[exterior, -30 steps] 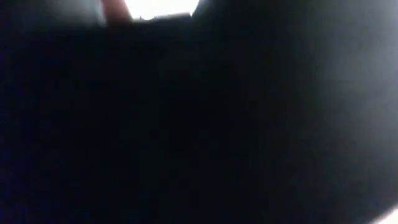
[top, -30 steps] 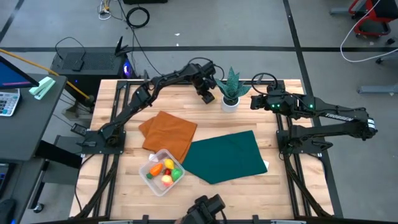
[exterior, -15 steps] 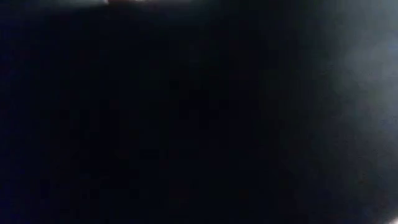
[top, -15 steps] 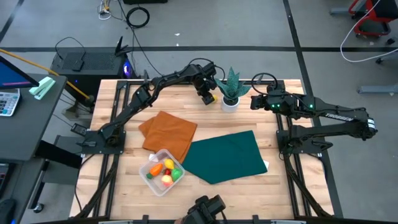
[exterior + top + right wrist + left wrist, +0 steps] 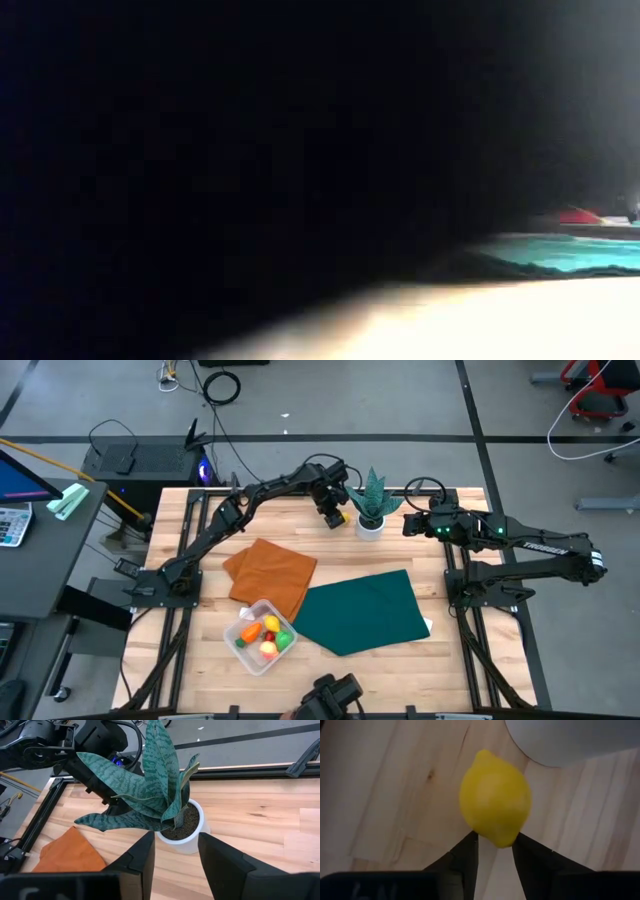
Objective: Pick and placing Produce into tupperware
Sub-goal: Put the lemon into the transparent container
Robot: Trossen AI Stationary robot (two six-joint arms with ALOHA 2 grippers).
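A yellow toy lemon (image 5: 495,795) lies close beside the white pot (image 5: 570,740) of the spiky green plant (image 5: 372,495) at the table's far middle. My left gripper (image 5: 334,515) is at the lemon (image 5: 343,517), shut on its near end. The clear tub (image 5: 246,652) stands near the front edge, left of centre. It holds yellow, orange, red and green toy produce (image 5: 268,635). My right gripper (image 5: 408,525) waits open and empty to the right of the plant, with the pot (image 5: 182,827) ahead of its fingers. My left gripper pinches the lemon's pointed near end (image 5: 496,839) between its two fingertips (image 5: 470,845). Only the fingers' free ends are on it. The fingers come from above, slanting toward the table's right. Whether the lemon is lifted or rests on the wood, I cannot tell.
An orange cloth (image 5: 270,575) lies left of centre and a green cloth (image 5: 365,610) at the centre right. The green cloth also shows in the low view (image 5: 570,252), where a dark thing close to the camera covers most of the picture.
Both arms have kept still. The dark thing that covers the low view has shifted, and it now uncovers a strip of table and the green cloth at the lower right.
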